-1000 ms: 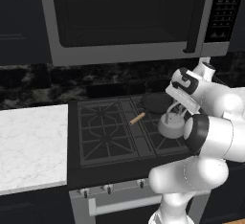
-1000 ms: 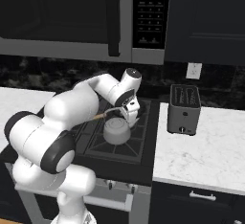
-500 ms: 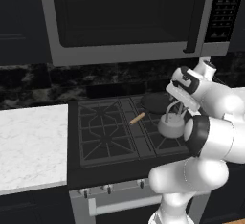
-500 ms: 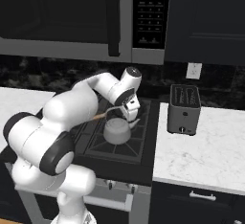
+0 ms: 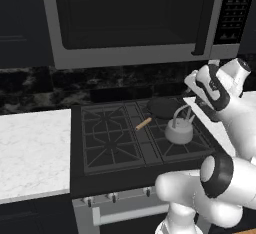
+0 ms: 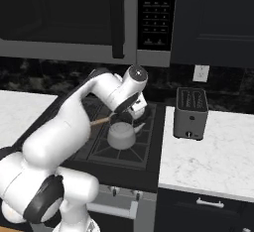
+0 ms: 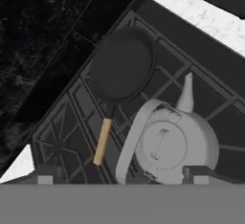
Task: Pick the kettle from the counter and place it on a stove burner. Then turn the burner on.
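Observation:
The silver-grey kettle (image 5: 179, 130) (image 6: 121, 136) (image 7: 174, 144) stands upright on the front right stove burner (image 5: 170, 151) (image 6: 106, 149) of the black cooktop, spout toward the counter on the right. My gripper (image 5: 194, 104) (image 6: 130, 119) (image 7: 123, 180) hovers just above the kettle's arched handle. It is open, its fingertips (image 7: 45, 180) spread wide, up clear of the kettle, holding nothing.
A black skillet (image 5: 162, 108) (image 7: 122, 67) with a wooden handle lies on the back right burner, right behind the kettle. A grey toaster (image 6: 191, 113) stands on the white counter (image 6: 213, 151) to the right. The stove knobs (image 5: 112, 196) line the front edge. A microwave hangs overhead.
The hand has drawn slightly up and away from the kettle's handle. The kettle has stayed put on the burner.

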{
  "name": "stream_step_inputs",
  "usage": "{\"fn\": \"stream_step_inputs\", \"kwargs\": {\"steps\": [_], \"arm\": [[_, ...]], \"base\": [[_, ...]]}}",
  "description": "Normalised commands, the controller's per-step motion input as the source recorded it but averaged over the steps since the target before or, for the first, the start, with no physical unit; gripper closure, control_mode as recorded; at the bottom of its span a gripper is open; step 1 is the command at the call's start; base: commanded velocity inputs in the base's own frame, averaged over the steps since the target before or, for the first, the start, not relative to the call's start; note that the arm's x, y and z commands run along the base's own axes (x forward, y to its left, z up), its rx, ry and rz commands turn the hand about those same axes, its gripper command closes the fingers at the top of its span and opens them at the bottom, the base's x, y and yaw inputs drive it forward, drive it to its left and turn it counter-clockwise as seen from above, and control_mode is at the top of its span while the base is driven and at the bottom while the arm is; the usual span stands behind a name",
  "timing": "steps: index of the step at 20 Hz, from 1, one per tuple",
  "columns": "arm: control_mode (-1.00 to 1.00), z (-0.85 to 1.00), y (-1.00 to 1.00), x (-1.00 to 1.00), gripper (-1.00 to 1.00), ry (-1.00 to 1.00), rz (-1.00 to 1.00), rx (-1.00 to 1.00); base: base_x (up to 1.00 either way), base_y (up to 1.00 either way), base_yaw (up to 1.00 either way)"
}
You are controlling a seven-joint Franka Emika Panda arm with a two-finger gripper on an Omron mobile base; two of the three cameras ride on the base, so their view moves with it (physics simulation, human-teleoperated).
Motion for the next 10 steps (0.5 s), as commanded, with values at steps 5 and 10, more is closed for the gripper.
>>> {"fn": "stream_step_inputs", "kwargs": {"steps": [5, 10], "arm": [[-1.00, 0.44, -0.09, -1.00, -1.00, -0.48, 0.07, -0.20], [-1.00, -0.18, -0.30, -1.00, -1.00, -0.32, 0.11, -0.34]], "base": [[0.00, 0.00, 0.00], [0.00, 0.00, 0.00]]}}
